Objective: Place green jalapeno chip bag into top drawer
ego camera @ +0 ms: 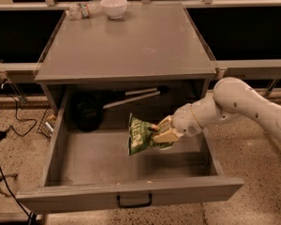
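Observation:
The green jalapeno chip bag [140,136] sticks out to the left from my gripper [160,133], which is shut on its right edge. The bag is held inside the open top drawer [131,192], low over the drawer floor near its right half. I cannot tell whether the bag's bottom touches the floor. The drawer is pulled fully out, its flat grey front panel with a small black handle [134,201] facing the camera. My white arm [234,107] reaches in from the right over the drawer's right wall.
A black ladle-like utensil [91,109] with a long handle lies at the drawer's back left. On the cabinet top [131,46] stand a white bowl [114,6] and a lying clear water bottle [84,9]. Cables lie on the floor at left.

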`<state>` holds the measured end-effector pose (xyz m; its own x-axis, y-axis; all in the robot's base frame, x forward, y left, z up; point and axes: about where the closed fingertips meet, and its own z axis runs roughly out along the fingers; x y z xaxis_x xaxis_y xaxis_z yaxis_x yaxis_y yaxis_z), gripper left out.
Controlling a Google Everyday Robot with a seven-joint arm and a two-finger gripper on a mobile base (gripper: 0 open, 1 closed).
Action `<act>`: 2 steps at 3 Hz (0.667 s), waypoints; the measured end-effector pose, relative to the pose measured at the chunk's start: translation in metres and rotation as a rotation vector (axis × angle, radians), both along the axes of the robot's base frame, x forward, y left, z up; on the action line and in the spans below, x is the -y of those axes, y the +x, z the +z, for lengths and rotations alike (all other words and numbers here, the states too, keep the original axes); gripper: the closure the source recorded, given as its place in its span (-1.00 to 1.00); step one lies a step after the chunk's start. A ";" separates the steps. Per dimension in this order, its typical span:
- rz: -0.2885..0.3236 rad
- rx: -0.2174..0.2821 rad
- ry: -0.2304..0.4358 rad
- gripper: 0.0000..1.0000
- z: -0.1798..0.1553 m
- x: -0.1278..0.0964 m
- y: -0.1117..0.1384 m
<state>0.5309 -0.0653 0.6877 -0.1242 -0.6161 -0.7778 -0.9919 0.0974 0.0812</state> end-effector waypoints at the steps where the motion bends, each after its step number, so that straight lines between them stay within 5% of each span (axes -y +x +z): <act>1: 0.014 -0.010 0.007 1.00 -0.017 -0.003 -0.002; 2: 0.031 -0.017 -0.008 1.00 -0.035 -0.005 -0.003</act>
<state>0.5277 -0.0599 0.6529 -0.1179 -0.6257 -0.7711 -0.9930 0.0673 0.0973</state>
